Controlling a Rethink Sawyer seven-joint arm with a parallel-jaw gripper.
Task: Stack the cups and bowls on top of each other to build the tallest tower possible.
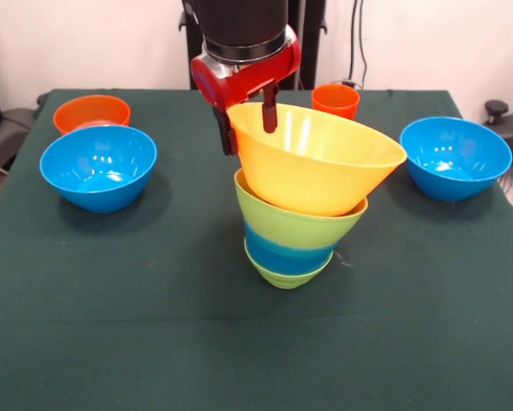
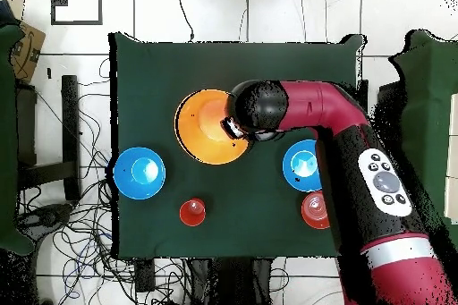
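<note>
The tower stands mid-table: a small green bowl at the bottom, then a blue bowl, then a lime bowl. The large yellow bowl sits tilted in the lime one. My gripper is open over its rim, one finger inside and one outside. From overhead the yellow bowl hides the tower, with my gripper at its right rim. An orange cup stands behind the tower. The yellow-green cup is out of view.
A blue bowl and an orange bowl sit at the left of the front view, and another blue bowl at the right. In the overhead view the arm covers part of one blue bowl.
</note>
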